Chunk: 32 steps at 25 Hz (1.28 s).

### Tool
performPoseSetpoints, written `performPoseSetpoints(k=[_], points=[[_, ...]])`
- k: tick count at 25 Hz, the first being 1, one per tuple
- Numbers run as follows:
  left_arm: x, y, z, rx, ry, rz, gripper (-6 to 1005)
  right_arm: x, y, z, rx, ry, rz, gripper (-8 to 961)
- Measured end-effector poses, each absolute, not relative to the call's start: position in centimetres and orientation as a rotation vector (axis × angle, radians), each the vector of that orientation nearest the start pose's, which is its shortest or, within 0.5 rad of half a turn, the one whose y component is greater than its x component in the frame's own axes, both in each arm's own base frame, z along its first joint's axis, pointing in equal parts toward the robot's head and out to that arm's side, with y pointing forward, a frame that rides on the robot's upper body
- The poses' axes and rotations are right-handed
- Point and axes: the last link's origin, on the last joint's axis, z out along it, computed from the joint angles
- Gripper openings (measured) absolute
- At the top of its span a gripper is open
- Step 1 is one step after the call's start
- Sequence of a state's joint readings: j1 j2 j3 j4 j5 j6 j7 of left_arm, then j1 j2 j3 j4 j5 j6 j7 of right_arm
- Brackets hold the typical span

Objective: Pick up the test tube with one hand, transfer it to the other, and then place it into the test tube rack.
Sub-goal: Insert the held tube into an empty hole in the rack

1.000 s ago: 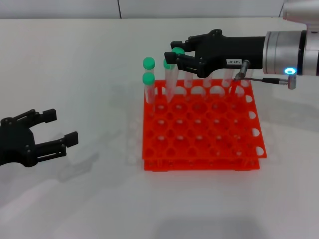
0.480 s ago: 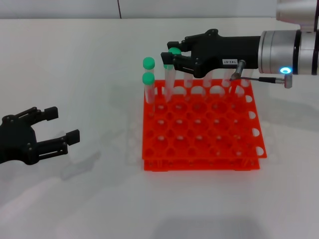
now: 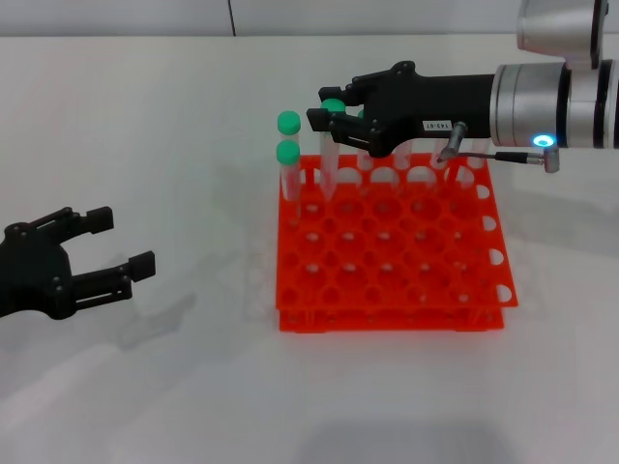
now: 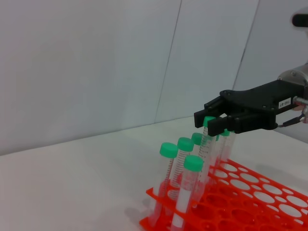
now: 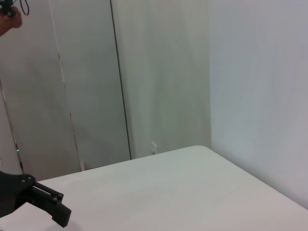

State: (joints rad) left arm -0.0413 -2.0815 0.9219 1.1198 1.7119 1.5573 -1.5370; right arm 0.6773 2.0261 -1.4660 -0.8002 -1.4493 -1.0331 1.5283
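My right gripper (image 3: 327, 108), black with a white label, reaches over the back left corner of the orange-red rack (image 3: 406, 319). It is shut on the green cap of the test tube (image 3: 329, 159), which hangs upright with its lower end at a back-row hole. In the left wrist view the same gripper (image 4: 211, 122) pinches the tube (image 4: 204, 149), whose cap stands higher than the other caps, above the rack (image 4: 250, 192). My left gripper (image 3: 121, 244) is open and empty, low over the table at the front left, well apart from the rack.
Several other green-capped tubes (image 3: 288, 145) stand in the rack's back left holes and show in the left wrist view (image 4: 175, 168). A thin cable (image 3: 503, 155) runs under the right wrist. White table lies all around the rack.
My right gripper has shifted a little to the left and slightly down along the rack's back row with the tube in it. My left gripper has barely moved.
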Motion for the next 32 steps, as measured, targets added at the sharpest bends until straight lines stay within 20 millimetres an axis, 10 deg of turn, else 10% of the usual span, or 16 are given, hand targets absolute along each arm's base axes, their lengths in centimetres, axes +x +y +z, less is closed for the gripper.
performPoseSetpoints(k=[32], points=[[-30.7, 24.7, 5.7, -2.491, -0.738, -0.661, 879, 13.9, 39.5, -5.4, -2.743, 0.303, 0.608, 312]])
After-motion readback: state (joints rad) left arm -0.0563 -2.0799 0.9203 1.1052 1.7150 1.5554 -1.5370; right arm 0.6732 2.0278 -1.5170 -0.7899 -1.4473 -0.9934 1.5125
